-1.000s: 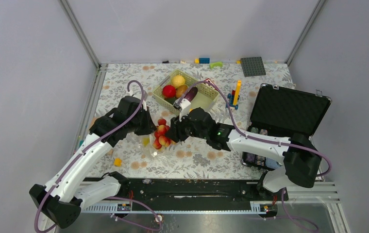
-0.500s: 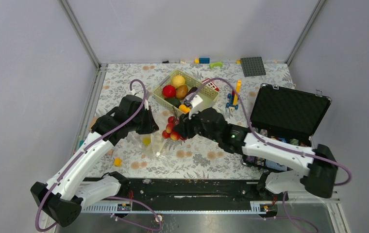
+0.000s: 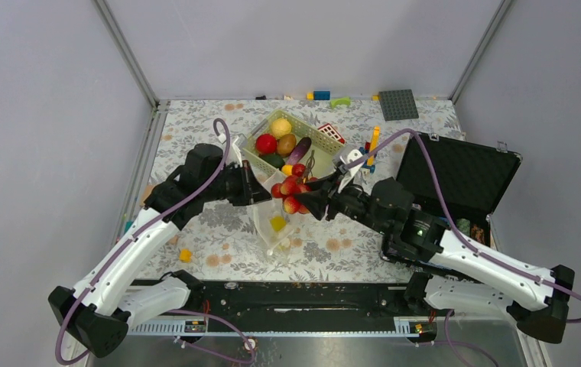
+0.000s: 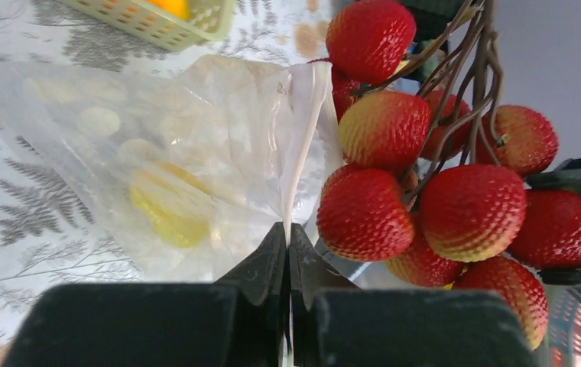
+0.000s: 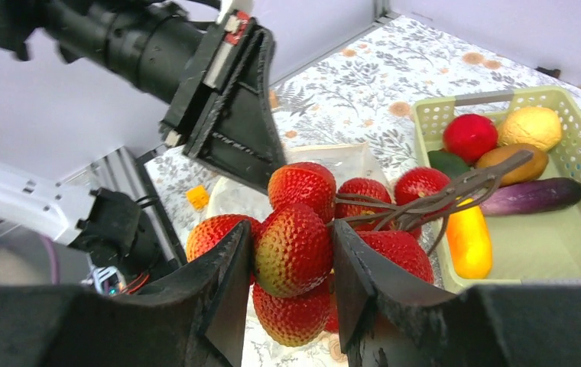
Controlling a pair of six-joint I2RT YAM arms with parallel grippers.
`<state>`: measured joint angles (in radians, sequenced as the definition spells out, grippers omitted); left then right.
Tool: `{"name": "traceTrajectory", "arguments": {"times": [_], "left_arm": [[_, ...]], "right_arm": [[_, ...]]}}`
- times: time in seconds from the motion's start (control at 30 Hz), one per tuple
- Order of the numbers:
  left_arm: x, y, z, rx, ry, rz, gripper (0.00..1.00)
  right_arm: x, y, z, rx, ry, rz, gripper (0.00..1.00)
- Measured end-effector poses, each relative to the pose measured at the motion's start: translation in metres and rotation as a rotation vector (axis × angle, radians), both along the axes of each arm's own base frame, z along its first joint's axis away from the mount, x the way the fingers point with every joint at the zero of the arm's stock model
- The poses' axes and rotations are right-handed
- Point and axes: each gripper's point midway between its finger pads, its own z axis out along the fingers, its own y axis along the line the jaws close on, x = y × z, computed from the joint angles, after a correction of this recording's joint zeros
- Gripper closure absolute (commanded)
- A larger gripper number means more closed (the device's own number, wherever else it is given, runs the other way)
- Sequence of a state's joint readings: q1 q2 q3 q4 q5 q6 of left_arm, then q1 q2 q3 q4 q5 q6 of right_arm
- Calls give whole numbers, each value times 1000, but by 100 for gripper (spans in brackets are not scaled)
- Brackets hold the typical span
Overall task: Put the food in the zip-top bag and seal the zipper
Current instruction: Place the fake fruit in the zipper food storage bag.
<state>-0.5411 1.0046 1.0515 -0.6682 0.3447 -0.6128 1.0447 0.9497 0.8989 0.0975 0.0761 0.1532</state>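
Red bumpy fruit bunch [image 4: 456, 206] is clamped in the right gripper [image 5: 291, 241], just beside the mouth of the clear bag [image 4: 157, 145]. Left gripper [image 4: 287, 233] is pinched tight on the bag's rim, holding it up. I'd centre the bunch over the gap, then lower slowly, since that floppy rim could fold under it. One yellow piece [image 4: 167, 208] sits inside already.

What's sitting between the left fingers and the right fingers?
The red fruit bunch, clamped in the right fingers, right beside the clear bag edge that the left fingers pinch. The top view shows it.
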Motion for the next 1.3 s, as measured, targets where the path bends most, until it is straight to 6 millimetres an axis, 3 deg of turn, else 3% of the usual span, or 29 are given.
{"name": "traceTrajectory", "arguments": {"times": [0.17,0.27,0.4,0.6,0.87,1.07,1.3], "left_arm": [[-8,-14,0,-81,30,-63,100],[-12,-15,-18,-74,71,-77,100],[-14,-16,-49,-33,155,-81,100],[-10,-15,-60,-4,162,-81,100],[-7,-8,-64,33,139,-76,100],[-6,-8,-64,39,127,-84,100],[-7,-8,-64,40,122,-91,100]], "right_arm": [[-24,-11,18,55,-30,88,100],[-40,-16,33,99,-57,150,100],[-55,-11,36,119,-65,238,100],[-71,16,4,88,-11,396,100],[-73,40,-25,82,30,513,100],[-48,42,-52,146,138,510,100],[-33,48,-94,100,231,465,100]]}}
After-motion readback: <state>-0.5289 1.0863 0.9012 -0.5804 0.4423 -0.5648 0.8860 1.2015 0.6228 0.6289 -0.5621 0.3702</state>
